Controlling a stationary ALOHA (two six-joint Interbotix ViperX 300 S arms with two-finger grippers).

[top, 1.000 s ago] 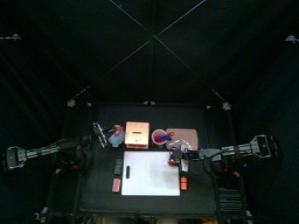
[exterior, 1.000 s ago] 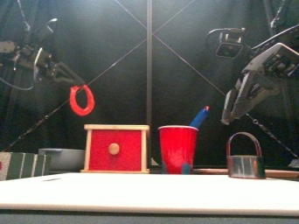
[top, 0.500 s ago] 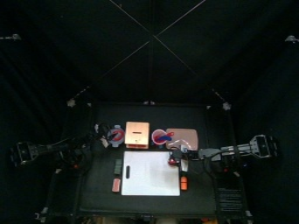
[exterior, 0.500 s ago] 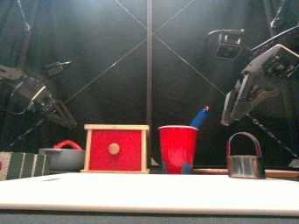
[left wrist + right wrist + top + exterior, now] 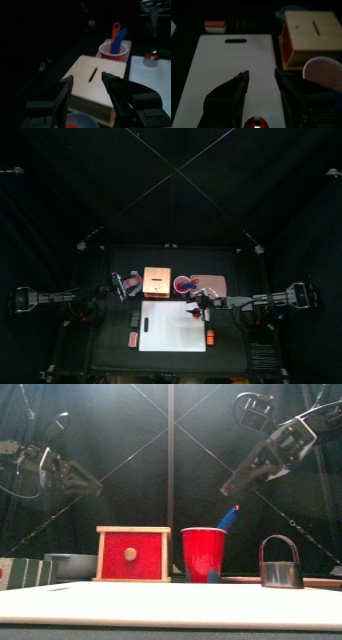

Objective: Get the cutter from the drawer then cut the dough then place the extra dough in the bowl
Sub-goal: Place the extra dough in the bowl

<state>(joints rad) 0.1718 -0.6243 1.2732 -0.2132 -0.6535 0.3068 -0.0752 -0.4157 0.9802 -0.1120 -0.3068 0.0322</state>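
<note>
Because the dough (image 5: 80, 122) lies in the bowl (image 5: 70, 567) near the table's (image 5: 110, 323) left edge, the left gripper (image 5: 87, 76) and right gripper (image 5: 261, 73) hover part-open, empty.

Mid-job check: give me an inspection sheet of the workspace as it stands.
Surface: white board bare but for the cutter, on the black table.
Job's things: cutter upright on the board's right side; bowl left of the box, red dough apparently in it.
Clutter: red cup holding knives; pink tray; toys beside the board.
Grippers: left gripper and right gripper raised, open, empty.
Cables: some along both arms.
Surroundings: black curtains, a frame post and crossed bracing wires.
</note>
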